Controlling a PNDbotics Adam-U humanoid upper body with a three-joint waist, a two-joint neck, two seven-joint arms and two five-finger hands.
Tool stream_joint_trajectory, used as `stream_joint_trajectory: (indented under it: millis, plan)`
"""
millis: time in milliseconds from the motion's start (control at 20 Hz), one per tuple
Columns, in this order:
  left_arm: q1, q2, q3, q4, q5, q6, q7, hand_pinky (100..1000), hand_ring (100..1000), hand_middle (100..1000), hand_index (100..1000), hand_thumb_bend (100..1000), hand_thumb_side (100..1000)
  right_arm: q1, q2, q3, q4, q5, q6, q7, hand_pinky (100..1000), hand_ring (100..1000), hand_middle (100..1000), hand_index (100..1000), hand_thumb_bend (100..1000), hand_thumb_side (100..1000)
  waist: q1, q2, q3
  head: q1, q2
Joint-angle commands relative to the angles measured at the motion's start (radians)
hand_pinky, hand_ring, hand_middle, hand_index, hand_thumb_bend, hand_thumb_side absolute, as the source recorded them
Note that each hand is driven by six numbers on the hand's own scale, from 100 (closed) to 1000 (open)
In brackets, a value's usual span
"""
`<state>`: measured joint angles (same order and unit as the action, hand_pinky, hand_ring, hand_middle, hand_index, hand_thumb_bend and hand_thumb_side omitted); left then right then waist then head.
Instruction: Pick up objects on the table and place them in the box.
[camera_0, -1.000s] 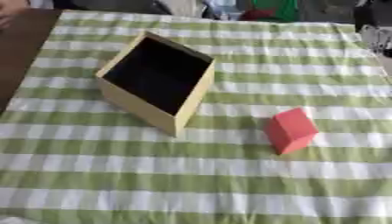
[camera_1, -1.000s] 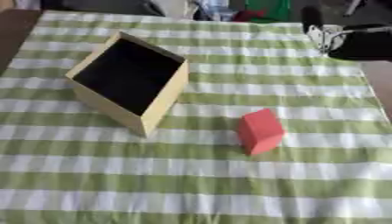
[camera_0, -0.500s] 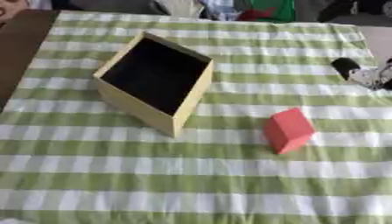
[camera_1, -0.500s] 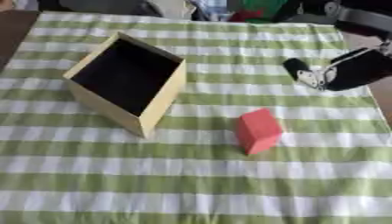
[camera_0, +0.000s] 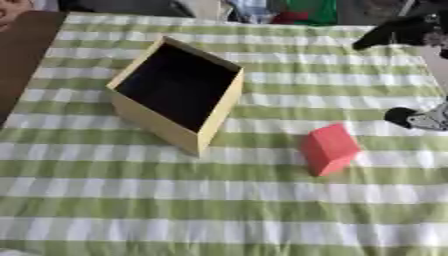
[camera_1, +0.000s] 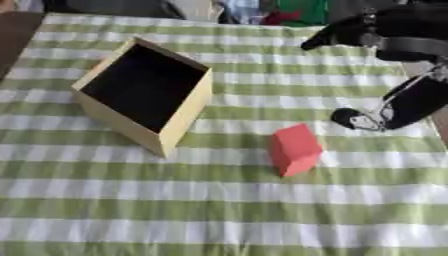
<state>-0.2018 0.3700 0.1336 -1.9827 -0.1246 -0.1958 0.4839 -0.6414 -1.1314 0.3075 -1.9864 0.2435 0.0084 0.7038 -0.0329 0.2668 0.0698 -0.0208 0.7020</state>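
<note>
A red block (camera_0: 330, 148) lies on the green and white checked cloth, right of centre. A tan box (camera_0: 166, 127) with a dark inside stands open and tilted to its left, holding nothing that I can see. My right hand (camera_1: 404, 104) comes in from the right edge and hangs just right of and above the block, apart from it. Its fingers (camera_1: 348, 118) are stretched down and left toward the block and hold nothing. Its upper finger (camera_1: 385, 35) crosses the upper right corner. My left hand does not show.
The checked cloth (camera_0: 219, 210) covers most of the table. Bare brown tabletop (camera_0: 22, 55) shows along the left edge. Coloured clutter (camera_0: 297, 10) sits past the far edge.
My right hand has come down from the upper right and moved left, ending close beside the red block. The box and block have not moved.
</note>
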Motion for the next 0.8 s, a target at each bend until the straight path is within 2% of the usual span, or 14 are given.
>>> stream_joint_trajectory:
  millis: [50,400,650,800]
  plan:
    - [-0.011,0.025,0.001,-0.017,-0.001,-0.002,-0.005,1000,486,485,720,196,100,-0.009,-0.041,-0.002,-0.014,-0.003,0.022,0.031,1000,1000,951,1000,358,279,0.001,-0.014,0.002,-0.004,0.001]
    - [-0.013,0.022,-0.001,-0.017,0.001,-0.001,-0.008,1000,486,484,720,192,100,-0.023,-0.033,0.048,-0.014,0.028,0.12,0.037,1000,1000,944,1000,435,211,0.001,-0.012,0.007,-0.008,0.001]
    - [-0.013,0.02,-0.002,-0.017,0.003,0.0,-0.011,1000,485,484,719,190,100,-0.06,-0.012,0.096,-0.014,0.063,0.189,0.074,1000,1000,943,1000,472,265,0.001,-0.011,0.01,-0.013,0.003]
    - [-0.013,0.019,-0.002,-0.017,0.004,0.0,-0.012,1000,485,484,719,188,100,-0.08,0.002,0.121,-0.014,0.082,0.208,0.1,1000,1000,950,1000,477,298,0.0,-0.01,0.013,-0.014,0.002]
